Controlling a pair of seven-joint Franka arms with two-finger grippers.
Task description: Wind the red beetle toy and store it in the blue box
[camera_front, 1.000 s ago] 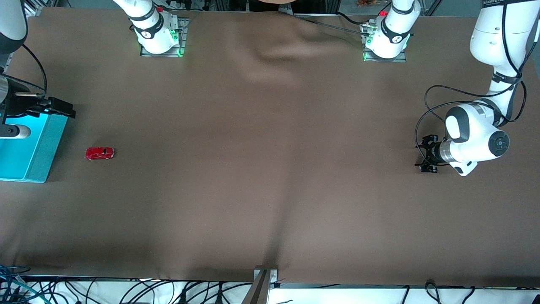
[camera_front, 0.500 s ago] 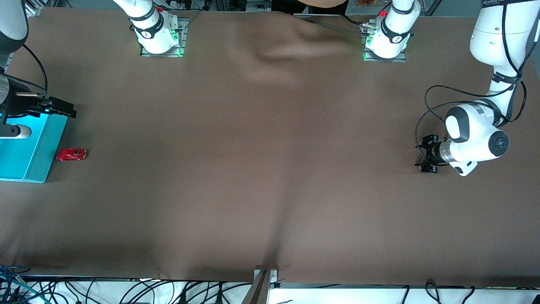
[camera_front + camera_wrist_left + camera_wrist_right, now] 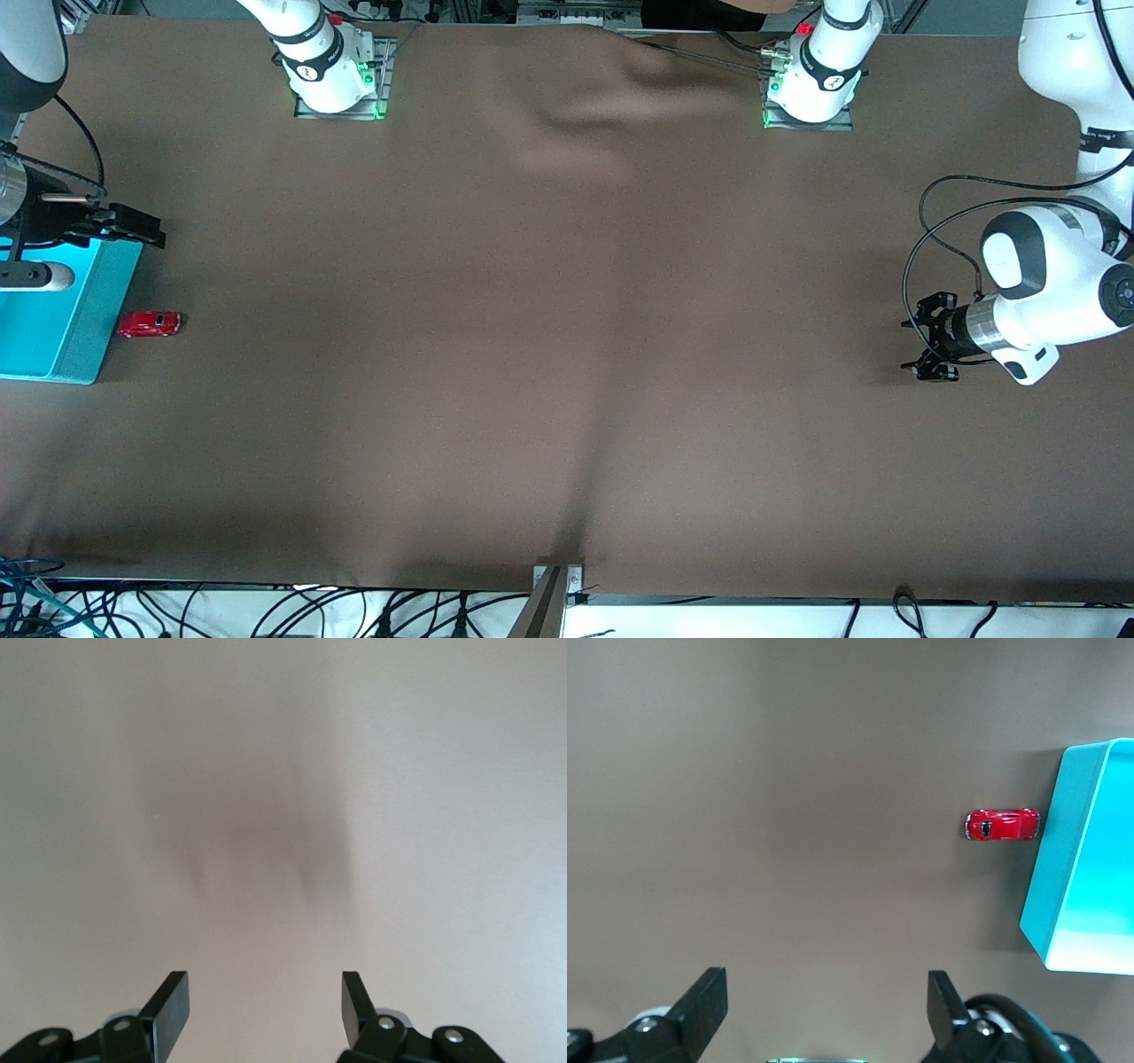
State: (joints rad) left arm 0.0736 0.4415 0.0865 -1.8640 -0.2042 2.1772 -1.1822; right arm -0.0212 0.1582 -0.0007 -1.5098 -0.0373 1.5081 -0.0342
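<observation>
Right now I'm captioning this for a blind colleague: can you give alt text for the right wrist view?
A red beetle toy sits on the brown table, touching or almost touching the blue box's outer wall. The open right gripper hangs over bare cloth.

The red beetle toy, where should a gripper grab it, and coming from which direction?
Probably straight down from above, fingers closing across the narrow body on its two long sides. The red beetle toy sits on its wheels with one end against the blue box wall, so an end-on grip looks blocked. The right gripper is open above the table.
</observation>
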